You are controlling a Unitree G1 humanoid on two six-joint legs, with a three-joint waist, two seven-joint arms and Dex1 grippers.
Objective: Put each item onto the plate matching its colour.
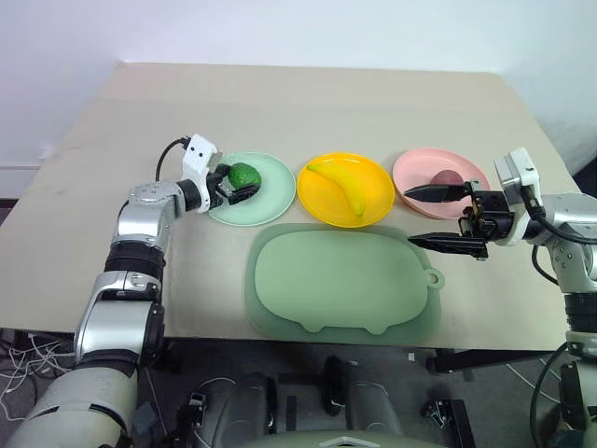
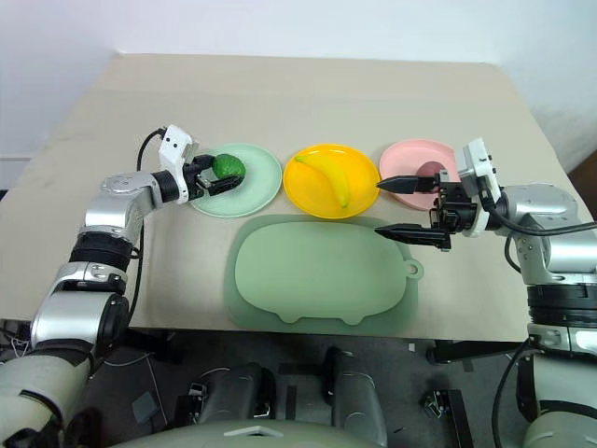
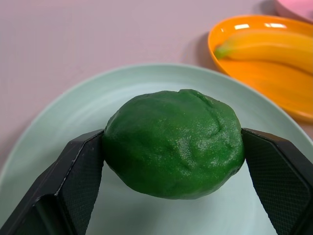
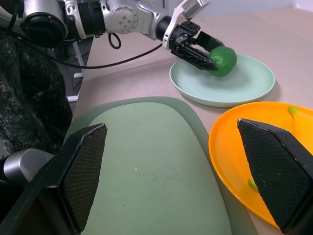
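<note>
Green toy fruit (image 1: pixel 244 175) is held between the two black fingers of the left gripper (image 1: pixel 239 184), over the mint green plate (image 1: pixel 272 196) at the left of centre in the head view. In the left wrist view the pads (image 3: pixel 80 169) are pressed against both sides of the fruit, and the plate is seen underneath it; whether the fruit already rests on the plate cannot be told. The step in hand is judged to be the setting down of this fruit. It is done well if the fruit is lowered until it sits on the flat inner part of the plate, away from the rim, and the fingers are then spread slowly, so that the round fruit is not pushed and does not roll off.

At the centre, the yellow banana (image 1: pixel 347 186) is lying on the yellow plate (image 1: pixel 322 200). Below it, the large pale-green mat (image 1: pixel 340 280) is spread on the table (image 1: pixel 308 103).

At the right, the dark red fruit (image 1: pixel 448 178) is lying on the pink plate (image 1: pixel 415 170). The right gripper (image 1: pixel 437 217) is seen just beside this plate with its fingers spread wide, and nothing is held or touched by it.
</note>
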